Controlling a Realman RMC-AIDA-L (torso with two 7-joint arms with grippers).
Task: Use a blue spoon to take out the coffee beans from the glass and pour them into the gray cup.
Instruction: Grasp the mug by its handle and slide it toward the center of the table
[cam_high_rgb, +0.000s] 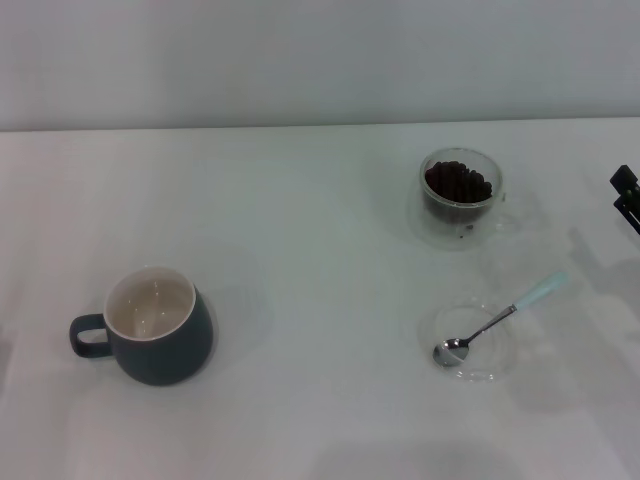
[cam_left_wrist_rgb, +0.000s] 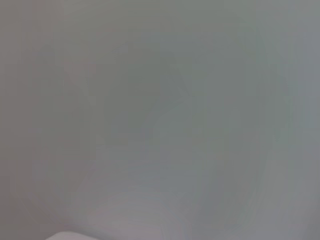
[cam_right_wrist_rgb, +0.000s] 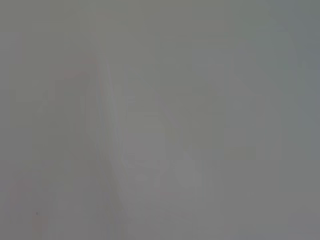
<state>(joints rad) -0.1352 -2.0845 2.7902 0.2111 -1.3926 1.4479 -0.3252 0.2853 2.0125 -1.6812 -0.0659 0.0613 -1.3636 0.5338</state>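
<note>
The blue spoon (cam_high_rgb: 497, 322) lies with its silver bowl in a flat clear saucer (cam_high_rgb: 468, 342) at the front right, its pale blue handle pointing back and right. The glass (cam_high_rgb: 461, 194) stands behind it, filled with dark coffee beans (cam_high_rgb: 458, 182). The gray cup (cam_high_rgb: 155, 326) stands at the front left, empty, handle to the left. My right gripper (cam_high_rgb: 627, 198) shows only as a black tip at the right edge, level with the glass and apart from it. My left gripper is out of view. Both wrist views show only plain grey.
The white table (cam_high_rgb: 310, 240) runs to a pale wall at the back. Open table surface lies between the gray cup and the glass.
</note>
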